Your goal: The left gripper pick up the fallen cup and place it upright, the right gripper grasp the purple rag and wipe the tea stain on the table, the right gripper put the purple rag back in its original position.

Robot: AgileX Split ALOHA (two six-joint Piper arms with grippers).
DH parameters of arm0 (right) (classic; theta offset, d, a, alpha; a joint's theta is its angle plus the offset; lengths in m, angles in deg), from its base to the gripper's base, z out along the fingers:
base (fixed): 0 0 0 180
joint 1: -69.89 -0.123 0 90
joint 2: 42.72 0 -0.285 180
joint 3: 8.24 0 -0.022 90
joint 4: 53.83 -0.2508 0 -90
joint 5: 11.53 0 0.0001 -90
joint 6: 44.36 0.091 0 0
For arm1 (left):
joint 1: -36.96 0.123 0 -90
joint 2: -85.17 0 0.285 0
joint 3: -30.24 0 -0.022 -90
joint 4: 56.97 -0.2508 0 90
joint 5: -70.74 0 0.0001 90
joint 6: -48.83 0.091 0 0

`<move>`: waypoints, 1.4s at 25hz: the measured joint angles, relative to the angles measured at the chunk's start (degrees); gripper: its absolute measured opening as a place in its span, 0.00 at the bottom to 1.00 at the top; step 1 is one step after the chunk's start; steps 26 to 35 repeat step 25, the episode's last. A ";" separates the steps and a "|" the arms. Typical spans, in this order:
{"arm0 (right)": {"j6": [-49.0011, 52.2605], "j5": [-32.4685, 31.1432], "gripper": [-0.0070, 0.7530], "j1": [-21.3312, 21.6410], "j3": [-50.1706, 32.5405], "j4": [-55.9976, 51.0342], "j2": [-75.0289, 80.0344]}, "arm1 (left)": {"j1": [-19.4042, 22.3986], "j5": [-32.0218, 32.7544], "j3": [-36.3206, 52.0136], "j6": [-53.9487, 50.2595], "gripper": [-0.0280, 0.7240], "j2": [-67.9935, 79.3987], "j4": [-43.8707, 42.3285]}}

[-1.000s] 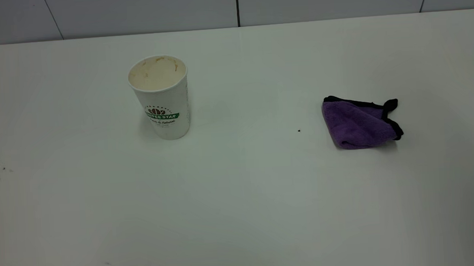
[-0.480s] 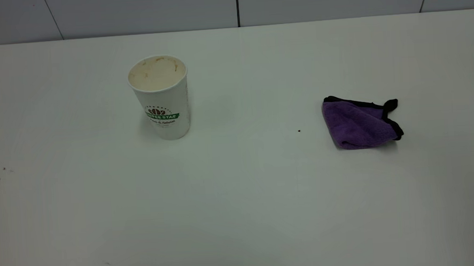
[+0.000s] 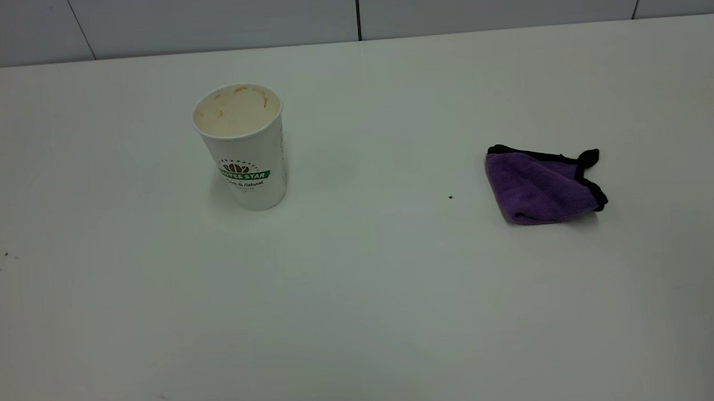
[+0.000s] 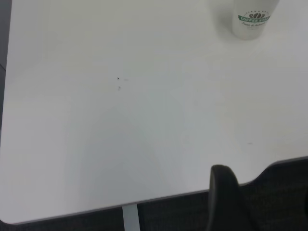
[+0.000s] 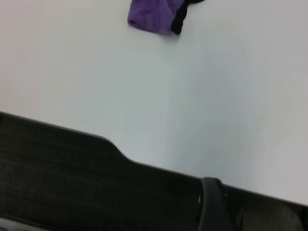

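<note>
The cup (image 3: 242, 146) stands upright on the table (image 3: 362, 298), left of centre, with brownish residue inside its rim; it also shows in the left wrist view (image 4: 250, 19). The purple rag (image 3: 542, 184) lies crumpled on the right side of the table, and shows in the right wrist view (image 5: 156, 15). No tea stain shows anywhere on the table. Neither arm is in the exterior view. Only a dark part of the left gripper (image 4: 224, 202) shows, back past the table's near edge and far from the cup. A dark part of the right gripper (image 5: 211, 207) sits likewise off the near edge, far from the rag.
A few tiny dark specks mark the table (image 3: 450, 197), one between cup and rag. A grey panelled wall (image 3: 347, 8) runs behind the far edge. Dark textured flooring (image 5: 57, 168) lies beyond the near edge in both wrist views.
</note>
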 joint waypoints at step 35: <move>0.00 -1.49 0.65 3.43 -1.12 -0.86 -19.22 | 0.00 0.00 0.00 0.06 0.61 0.00 0.00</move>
